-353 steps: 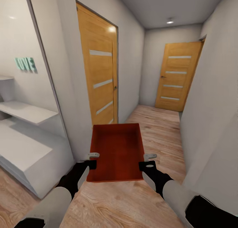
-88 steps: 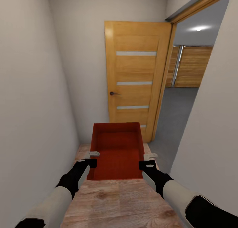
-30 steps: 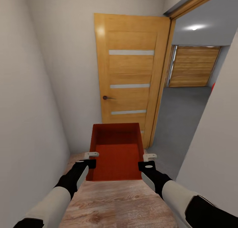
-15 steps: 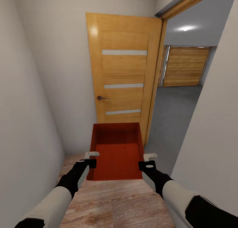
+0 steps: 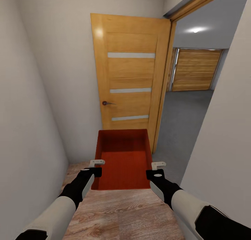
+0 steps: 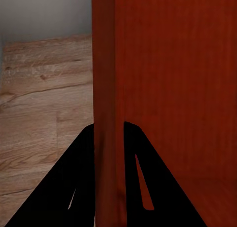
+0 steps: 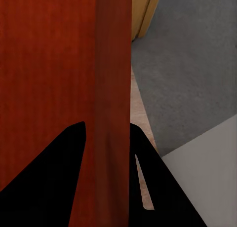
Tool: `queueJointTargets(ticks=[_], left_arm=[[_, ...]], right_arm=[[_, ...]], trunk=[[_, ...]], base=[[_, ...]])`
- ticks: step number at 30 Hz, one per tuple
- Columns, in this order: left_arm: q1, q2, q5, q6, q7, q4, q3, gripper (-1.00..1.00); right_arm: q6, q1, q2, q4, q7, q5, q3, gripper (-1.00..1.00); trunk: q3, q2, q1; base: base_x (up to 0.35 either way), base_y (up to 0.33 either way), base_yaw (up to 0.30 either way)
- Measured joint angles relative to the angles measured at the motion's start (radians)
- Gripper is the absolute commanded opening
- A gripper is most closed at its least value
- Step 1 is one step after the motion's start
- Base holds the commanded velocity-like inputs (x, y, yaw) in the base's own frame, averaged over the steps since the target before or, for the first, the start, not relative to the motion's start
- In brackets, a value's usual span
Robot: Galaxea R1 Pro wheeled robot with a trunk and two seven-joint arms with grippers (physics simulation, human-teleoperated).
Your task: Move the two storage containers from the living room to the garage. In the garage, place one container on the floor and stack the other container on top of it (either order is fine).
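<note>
While the garage opens through the doorway ahead and to the right, with its dark grey floor and plank doors at the back, the robot stands on light wood planking in a narrow pale-walled passage, so the carry looks roughly midway by my judgement. One storage container is in hand and has not crossed the threshold. It must be driven in and set down on the concrete. The second container's whereabouts cannot be told from these views, so whether this one goes on the floor or on top of its twin is open. An orange panelled door stands swung open just left of the doorway, straight ahead of the bin, so a turn to the right seems called for.

The container is held level in front of the trunk, open side up, between both arms. The left gripper is clamped over the left long wall near its near end, and the left wrist view shows the wall running up between the two dark fingers. The right gripper pinches the opposite wall the same way, the rim passing between its fingers, with grey floor beyond.
</note>
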Motion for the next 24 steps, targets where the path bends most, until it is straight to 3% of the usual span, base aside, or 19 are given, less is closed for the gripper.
queueJointTargets(ticks=[18,24], left_arm=[[0.000,0.000,0.000,0.001,0.001,0.000,0.000,-1.00],[0.000,0.002,0.004,0.001,0.000,0.001,-0.002,-1.00]], right_arm=[[0.001,0.000,0.000,0.001,0.001,0.000,-0.001,-1.00],[0.001,0.000,0.001,-0.001,-0.002,-0.002,0.001,-1.00]], trunk=[[0.000,0.000,0.000],[0.000,0.000,0.000]], base=[[0.000,0.000,-0.001],[0.000,0.000,-0.180]])
